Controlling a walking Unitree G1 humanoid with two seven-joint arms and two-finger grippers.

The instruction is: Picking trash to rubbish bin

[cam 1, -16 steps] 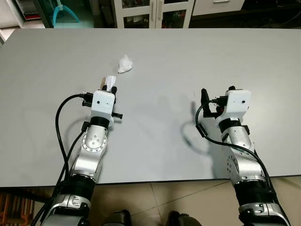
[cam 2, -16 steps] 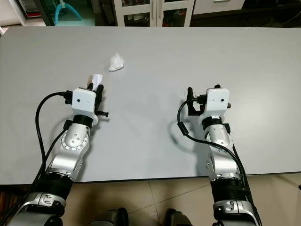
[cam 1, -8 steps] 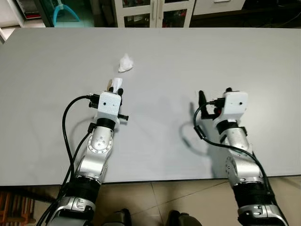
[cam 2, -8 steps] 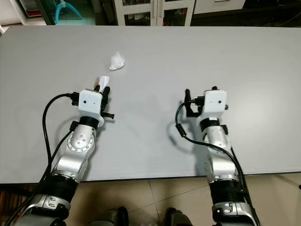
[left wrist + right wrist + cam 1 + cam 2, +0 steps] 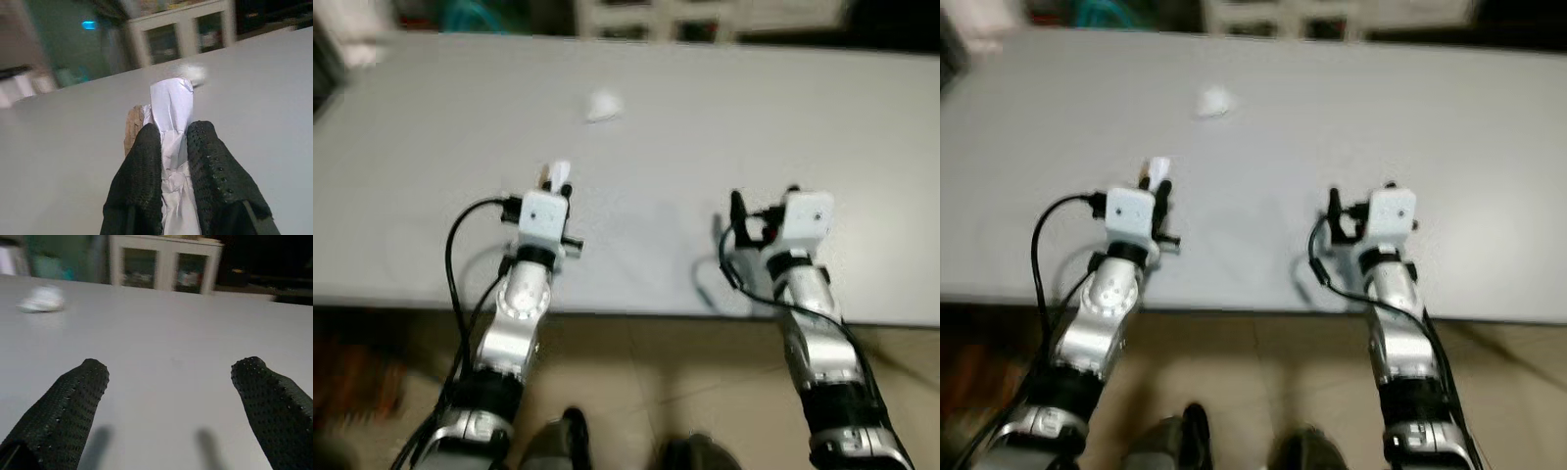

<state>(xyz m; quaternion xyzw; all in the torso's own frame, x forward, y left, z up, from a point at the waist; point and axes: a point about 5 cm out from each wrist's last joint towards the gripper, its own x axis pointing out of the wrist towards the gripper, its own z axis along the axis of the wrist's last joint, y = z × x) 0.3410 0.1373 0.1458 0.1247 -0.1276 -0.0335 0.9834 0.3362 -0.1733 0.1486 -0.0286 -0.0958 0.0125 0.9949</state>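
Motion-blurred head views, dim background

Two pieces of trash are in view on one grey counter (image 5: 724, 117): one crumpled white tissue (image 5: 602, 106) lying loose toward the far side, and one white paper wrapper (image 5: 172, 117) with a brown scrap beside it, pinched between the two black fingers of the left gripper (image 5: 178, 147). Two silver arms reach over the near edge, each carrying one gripper; the right gripper (image 5: 171, 387) has its two fingers spread apart above bare counter. One white cabinet (image 5: 164, 264) with two glass doors stands beyond.
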